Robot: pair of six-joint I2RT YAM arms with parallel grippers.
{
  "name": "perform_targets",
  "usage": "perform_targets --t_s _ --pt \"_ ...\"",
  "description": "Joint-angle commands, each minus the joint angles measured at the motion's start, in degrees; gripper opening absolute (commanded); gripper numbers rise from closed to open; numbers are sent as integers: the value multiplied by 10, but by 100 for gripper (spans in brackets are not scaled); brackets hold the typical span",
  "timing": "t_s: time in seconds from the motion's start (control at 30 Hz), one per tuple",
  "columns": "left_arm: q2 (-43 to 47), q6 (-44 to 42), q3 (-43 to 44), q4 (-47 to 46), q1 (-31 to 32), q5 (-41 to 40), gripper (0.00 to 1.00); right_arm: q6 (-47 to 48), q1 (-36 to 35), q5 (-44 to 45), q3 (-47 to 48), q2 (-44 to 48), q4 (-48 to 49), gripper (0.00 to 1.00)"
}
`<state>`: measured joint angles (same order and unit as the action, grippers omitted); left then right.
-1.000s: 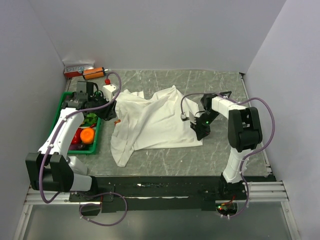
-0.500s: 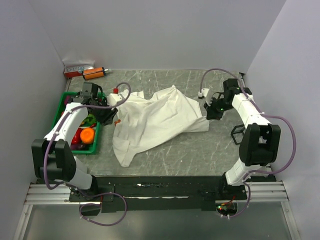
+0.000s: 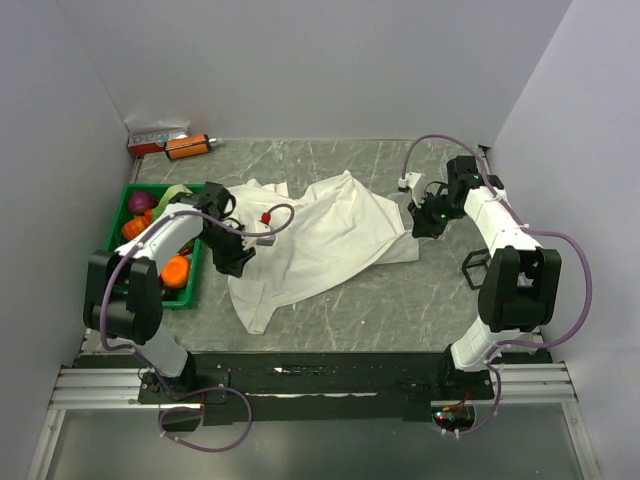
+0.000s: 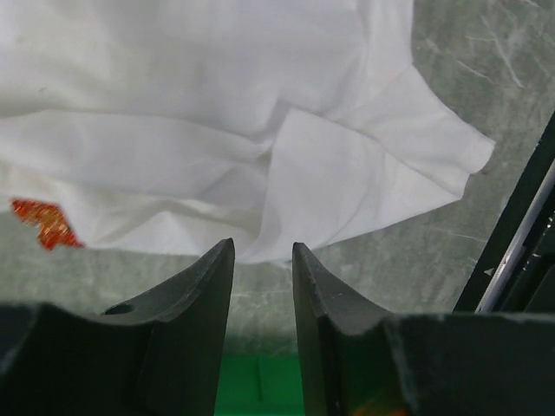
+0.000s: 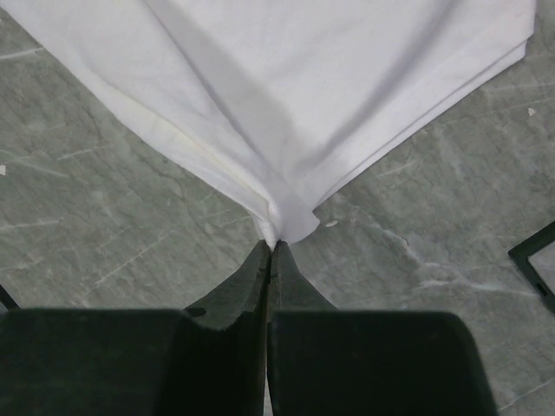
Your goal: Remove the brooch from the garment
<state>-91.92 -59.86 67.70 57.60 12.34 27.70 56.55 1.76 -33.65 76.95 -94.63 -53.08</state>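
The white garment (image 3: 320,235) lies crumpled in the middle of the table. The brooch (image 4: 48,223) is a tiny orange-red trinket at the garment's (image 4: 260,130) edge, at the far left of the left wrist view; in the top view it is hidden by my left arm. My left gripper (image 3: 236,262) hangs over the garment's left edge, jaws a little apart and empty (image 4: 263,251), with the brooch off to the left of them. My right gripper (image 3: 422,222) is shut on the garment's right corner (image 5: 290,221), the fingertips (image 5: 260,260) pinching the cloth.
A green basket (image 3: 122,205) of fruit stands at the left, with a round orange fruit (image 3: 175,270) in it. An orange-and-black cylinder (image 3: 188,146) and a small box (image 3: 155,134) lie at the back left. A black frame (image 3: 474,268) lies right of the garment.
My left gripper has swung from beside the basket to over the garment's left edge. My right gripper pulled the garment's right corner back and to the right, then held still.
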Motion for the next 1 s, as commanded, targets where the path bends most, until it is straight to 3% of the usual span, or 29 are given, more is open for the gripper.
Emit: perform_targets --t_s 0.0,0.23,0.33,0.37,0.4,0.53,0.63,0.73,0.83,0.9,0.97 --pt "-18 -40 -20 32 25 29 37 -8 -1 -5 23 16 12 0" --pt "-21 -17 -63 -39 34 -7 29 -21 -2 -7 34 10 16 0" --pt "-23 -11 -60 -49 33 -12 13 -23 -2 -8 36 10 17 0" --pt "-24 -6 -52 -47 33 -12 2 -23 -2 -7 35 10 18 0" --pt "-22 -4 -47 -47 33 -12 1 -25 -2 -6 36 12 18 0" --pt "-19 38 15 -36 18 -9 1 -52 0 2 49 16 46 0" --pt "-35 86 133 -8 -32 31 1 -97 7 -4 92 14 68 0" --pt "-67 126 311 28 -109 79 1 -152 19 -18 162 -4 87 0" --pt "-80 154 400 30 -154 107 1 -177 30 -23 231 -28 91 0" --pt "-76 145 411 39 -158 112 1 -176 32 -34 273 -46 81 0" --pt "-68 105 382 58 -143 120 20 -171 32 -42 284 -56 69 0"
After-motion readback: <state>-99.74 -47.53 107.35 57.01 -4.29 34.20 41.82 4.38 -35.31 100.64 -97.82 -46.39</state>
